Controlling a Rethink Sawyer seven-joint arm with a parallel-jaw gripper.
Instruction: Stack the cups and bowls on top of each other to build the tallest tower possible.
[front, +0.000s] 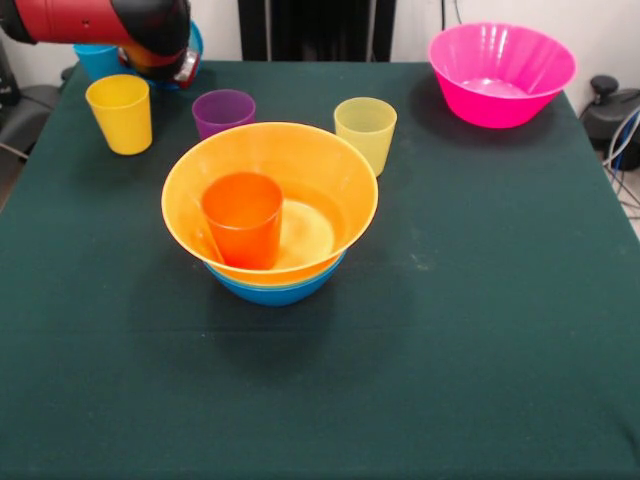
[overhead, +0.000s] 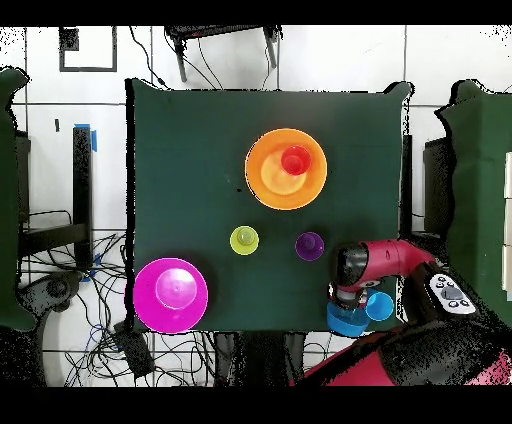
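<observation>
Dark green cloth is covering the table, and the tower is sitting near its middle. A blue bowl is forming the base, only its rim and lower side peeking out beneath the large orange-yellow bowl nested in it. An orange cup is standing upright inside, off to one side of the bowl's pale floor. Just behind the tower, the purple cup and pale yellow-green cup are standing upright. Farther from the tower, the yellow cup and blue cup are waiting near the arm. A pink bowl is sitting well apart at the opposite far corner. Whether the gripper's fingers are apart or together cannot be told.
</observation>
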